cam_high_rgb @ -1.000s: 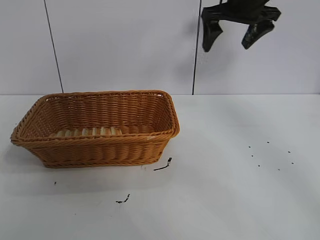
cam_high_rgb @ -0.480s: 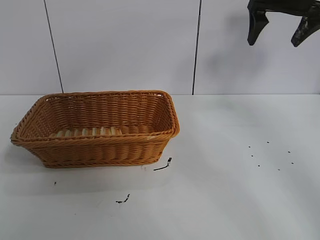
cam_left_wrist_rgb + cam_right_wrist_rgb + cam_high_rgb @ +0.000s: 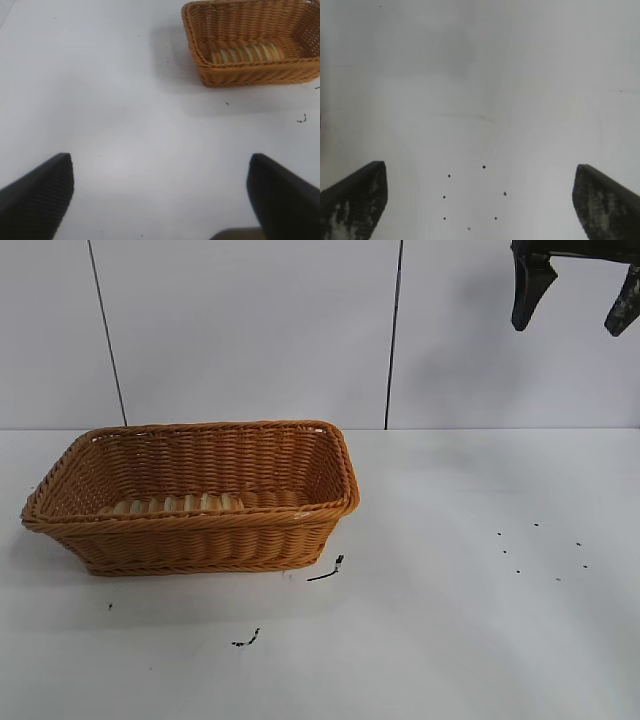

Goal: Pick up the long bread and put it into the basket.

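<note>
The long bread (image 3: 172, 504), striped tan and pale yellow, lies inside the orange-brown wicker basket (image 3: 200, 540) at the left of the table, along its near wall. It also shows in the left wrist view (image 3: 246, 53) inside the basket (image 3: 250, 75). My right gripper (image 3: 575, 295) is open and empty, high at the upper right, far from the basket. In its wrist view the right gripper (image 3: 480, 200) hangs over bare table. My left gripper (image 3: 160, 192) is open and empty, away from the basket; it is out of the exterior view.
The white table (image 3: 450, 640) carries small black marks: a cluster of dots (image 3: 540, 550) at the right, a dark scrap (image 3: 326, 571) by the basket's near right corner and another (image 3: 246, 640) nearer the front. A white panelled wall stands behind.
My right gripper has moved up and to the right, away from the basket, and stays open. The bread and basket have not moved.
</note>
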`<action>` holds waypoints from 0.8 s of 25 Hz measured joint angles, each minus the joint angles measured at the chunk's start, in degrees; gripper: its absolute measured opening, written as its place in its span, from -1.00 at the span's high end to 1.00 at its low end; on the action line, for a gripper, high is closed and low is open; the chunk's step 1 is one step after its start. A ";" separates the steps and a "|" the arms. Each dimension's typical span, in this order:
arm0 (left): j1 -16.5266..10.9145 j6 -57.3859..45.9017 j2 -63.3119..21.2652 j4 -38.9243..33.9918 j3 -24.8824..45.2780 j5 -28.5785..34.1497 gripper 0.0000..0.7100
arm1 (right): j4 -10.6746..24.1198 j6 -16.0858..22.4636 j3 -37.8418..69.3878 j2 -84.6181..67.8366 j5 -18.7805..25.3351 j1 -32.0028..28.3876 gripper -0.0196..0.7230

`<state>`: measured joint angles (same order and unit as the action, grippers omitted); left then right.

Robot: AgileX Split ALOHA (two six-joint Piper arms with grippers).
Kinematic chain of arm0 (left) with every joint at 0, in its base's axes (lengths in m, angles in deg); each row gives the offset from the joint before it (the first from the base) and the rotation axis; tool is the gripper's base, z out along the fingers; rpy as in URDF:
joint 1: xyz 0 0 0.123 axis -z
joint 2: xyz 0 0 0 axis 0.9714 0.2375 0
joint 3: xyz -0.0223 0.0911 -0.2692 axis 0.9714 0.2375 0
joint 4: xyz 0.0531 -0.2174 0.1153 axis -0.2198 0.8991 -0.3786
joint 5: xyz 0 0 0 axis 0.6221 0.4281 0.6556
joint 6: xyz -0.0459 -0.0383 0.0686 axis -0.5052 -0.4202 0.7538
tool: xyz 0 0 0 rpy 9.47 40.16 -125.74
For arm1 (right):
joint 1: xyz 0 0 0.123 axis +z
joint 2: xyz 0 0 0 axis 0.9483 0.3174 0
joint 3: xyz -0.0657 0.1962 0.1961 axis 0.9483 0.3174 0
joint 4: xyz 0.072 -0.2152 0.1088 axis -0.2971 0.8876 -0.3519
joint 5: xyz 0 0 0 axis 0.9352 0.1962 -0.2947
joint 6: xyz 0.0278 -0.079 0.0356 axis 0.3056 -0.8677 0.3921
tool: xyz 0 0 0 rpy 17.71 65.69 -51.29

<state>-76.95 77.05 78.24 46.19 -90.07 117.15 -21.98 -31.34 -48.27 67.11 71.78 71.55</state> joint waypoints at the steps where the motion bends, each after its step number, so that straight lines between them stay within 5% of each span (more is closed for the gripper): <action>1: 0.00 0.00 0.00 0.00 0.00 0.00 -0.95 | 0.00 -0.05 2.82 -1.96 0.00 0.00 -0.91; 20: 0.00 0.00 0.00 0.00 0.00 0.00 -0.95 | 0.00 -1.20 49.06 -50.49 -1.08 0.00 -0.91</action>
<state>-76.95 77.05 78.24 46.19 -90.07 117.15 -21.98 -32.54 0.79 16.62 70.70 71.55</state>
